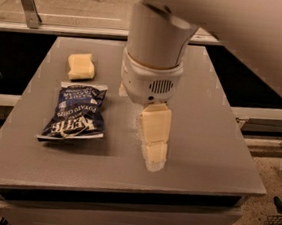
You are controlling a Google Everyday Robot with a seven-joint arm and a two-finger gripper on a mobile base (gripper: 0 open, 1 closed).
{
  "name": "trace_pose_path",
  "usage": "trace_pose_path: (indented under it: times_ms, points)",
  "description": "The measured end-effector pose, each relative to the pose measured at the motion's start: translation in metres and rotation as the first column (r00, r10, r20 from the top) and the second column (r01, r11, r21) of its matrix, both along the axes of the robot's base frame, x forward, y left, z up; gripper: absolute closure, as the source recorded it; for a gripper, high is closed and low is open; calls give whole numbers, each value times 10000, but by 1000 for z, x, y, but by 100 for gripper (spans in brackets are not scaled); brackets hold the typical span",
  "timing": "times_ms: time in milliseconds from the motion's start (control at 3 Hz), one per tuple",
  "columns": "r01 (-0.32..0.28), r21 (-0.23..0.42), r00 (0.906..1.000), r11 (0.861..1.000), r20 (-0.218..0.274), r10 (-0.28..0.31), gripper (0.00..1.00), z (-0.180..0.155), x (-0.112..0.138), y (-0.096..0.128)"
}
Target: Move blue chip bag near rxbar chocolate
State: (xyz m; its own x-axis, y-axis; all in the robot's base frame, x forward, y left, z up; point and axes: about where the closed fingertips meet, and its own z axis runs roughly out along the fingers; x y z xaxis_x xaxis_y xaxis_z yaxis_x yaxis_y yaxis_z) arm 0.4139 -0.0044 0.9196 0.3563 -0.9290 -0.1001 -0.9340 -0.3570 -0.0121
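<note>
Sponge [80, 66] sits back-left on the table [213, 142]. Blue chip bag [75, 112] lies flat just in front of it, on the left half of the tabletop, nothing touching it. Gripper [154, 156] is right of the bag, mid-table, pointing down, low over the surface, clear of the bag. It's spread open.

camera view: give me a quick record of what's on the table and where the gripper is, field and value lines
table: grey, flat top
chip bag: dark blue, lying flat on the left side, nothing touching it
sponge: pale yellow, just behind the bag
chocolate bar: not in view; the arm blocks the far middle of the table
gripper: pointing down over the table's middle, right of the bag and apart from it
</note>
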Motion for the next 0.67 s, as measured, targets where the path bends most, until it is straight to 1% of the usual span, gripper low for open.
trace_pose_path:
  times_ms: [333, 667]
  points:
    - [-624, 490, 9976, 9968, -264, 637, 0, -6, -8, 20]
    - [-944, 1618, 9952, 9823, -104, 973, 0, -9, -18, 26]
